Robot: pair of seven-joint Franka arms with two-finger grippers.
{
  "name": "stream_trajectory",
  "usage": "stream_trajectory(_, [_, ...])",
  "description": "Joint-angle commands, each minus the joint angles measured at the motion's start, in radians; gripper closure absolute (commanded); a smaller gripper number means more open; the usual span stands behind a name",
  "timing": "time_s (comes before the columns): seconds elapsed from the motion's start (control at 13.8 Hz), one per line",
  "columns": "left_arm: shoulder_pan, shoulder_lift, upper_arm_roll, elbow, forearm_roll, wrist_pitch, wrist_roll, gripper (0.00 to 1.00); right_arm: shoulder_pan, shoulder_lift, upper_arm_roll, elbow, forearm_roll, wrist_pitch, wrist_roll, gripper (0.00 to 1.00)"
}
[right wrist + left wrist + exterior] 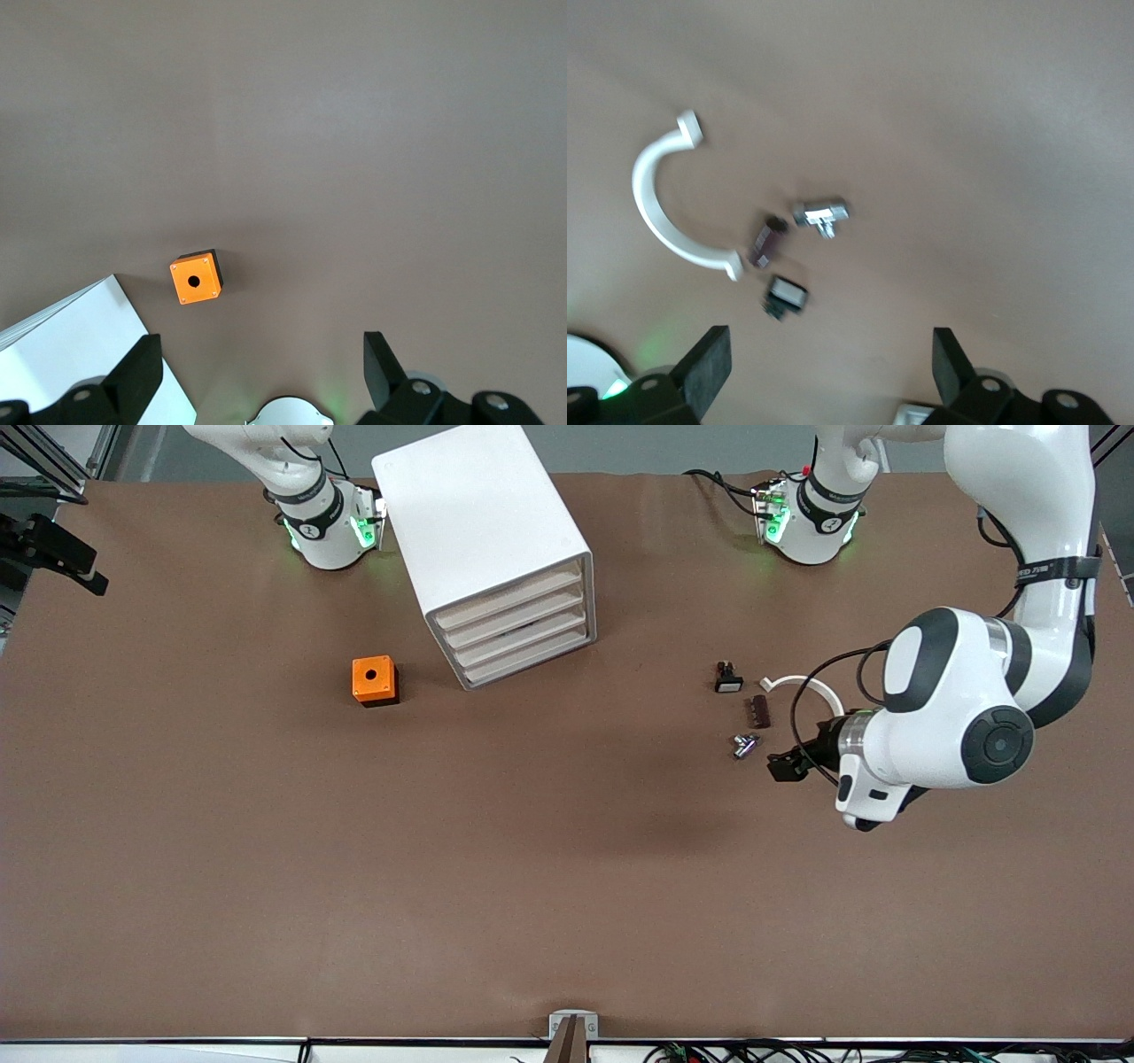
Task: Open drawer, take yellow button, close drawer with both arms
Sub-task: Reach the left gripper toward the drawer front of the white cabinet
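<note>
The left tool, fingers spread and empty, hovers over the bench beside small parts. The right tool, also spread, hangs above the orange box; all drawers shut.

The right gripper hangs high over the brown table, its 2 black fingers spread wide apart with nothing between them. Below it sits an orange cube with 1 round black hole in its top face, close beside a corner of the white cabinet, not touching it.
</note>
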Motion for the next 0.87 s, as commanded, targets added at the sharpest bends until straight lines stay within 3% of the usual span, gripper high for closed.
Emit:
stream_trajectory(0.0, [-0.036,0.048,0.002,0.084,-0.049,-0.108,-0.157,0.0,-0.012,-0.018,0.006,-0.017,0.01,0.001,0.012,0.0])
stream_trajectory(0.8, [-0.11,0.204,-0.009,0.124,-0.454,-0.216,-0.907,0.0,-0.015,-0.018,0.006,-0.019,0.01,-0.001,0.014,0.0])
